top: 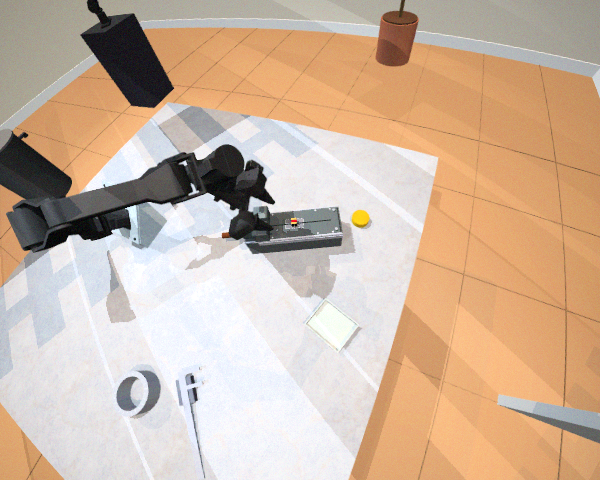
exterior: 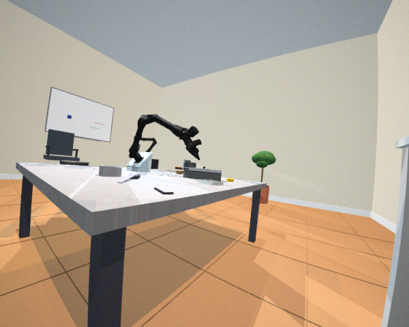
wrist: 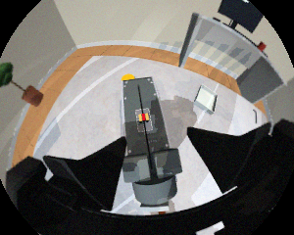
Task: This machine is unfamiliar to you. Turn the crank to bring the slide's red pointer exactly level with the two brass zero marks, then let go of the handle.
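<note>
The grey slide machine (top: pixel 310 241) (exterior: pixel 202 174) (wrist: pixel 134 100) stands on the table, a dark slot along its top. Its red pointer (top: pixel 293 222) (wrist: pixel 143 117) sits between the yellow brass marks (wrist: pixel 147 117); the views are too coarse to show whether it is exactly level. The brown crank handle (top: pixel 226 235) (exterior: pixel 178 167) (wrist: pixel 162 212) sticks out at the end nearest the arm base, mostly hidden in the wrist view. My gripper (top: pixel 272 214) (exterior: pixel 198 159) (wrist: pixel 157 135) is open and empty above the crank end of the machine, its fingers spread on either side and clear of the handle.
A yellow disc (top: pixel 360 218) (exterior: pixel 230 180) (wrist: pixel 127 77) lies beyond the machine's far end. A pale square tray (top: pixel 332 324) (wrist: pixel 206 99) lies to one side. A grey ring (top: pixel 152 391) (exterior: pixel 110 171) and a caliper (top: pixel 188 392) lie farther off. A black hex key (exterior: pixel 163 193) lies near the table edge.
</note>
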### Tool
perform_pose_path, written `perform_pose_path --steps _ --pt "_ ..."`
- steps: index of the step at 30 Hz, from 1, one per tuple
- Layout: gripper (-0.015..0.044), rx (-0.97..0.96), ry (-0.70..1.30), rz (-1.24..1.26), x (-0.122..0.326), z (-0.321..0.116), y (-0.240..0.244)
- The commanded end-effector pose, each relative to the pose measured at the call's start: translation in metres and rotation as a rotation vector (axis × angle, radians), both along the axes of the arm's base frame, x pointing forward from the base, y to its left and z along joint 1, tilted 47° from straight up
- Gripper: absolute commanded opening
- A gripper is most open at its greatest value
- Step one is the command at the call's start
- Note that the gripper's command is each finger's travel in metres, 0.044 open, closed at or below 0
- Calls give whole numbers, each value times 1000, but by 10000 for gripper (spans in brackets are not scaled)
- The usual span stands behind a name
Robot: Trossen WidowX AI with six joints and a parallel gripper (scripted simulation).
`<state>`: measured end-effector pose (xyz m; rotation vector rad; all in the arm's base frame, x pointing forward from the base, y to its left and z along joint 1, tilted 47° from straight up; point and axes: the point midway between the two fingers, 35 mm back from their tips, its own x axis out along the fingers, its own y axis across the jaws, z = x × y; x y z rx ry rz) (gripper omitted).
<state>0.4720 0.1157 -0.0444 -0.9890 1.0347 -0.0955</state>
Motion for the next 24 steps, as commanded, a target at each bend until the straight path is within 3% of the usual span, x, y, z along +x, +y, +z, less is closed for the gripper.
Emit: perform_pose_path --steps 1,14,24 --pt "335 0 0 0 0 0 0" --pt "0 0 0 0 0 0 0" --pt "0 0 0 0 0 0 0"
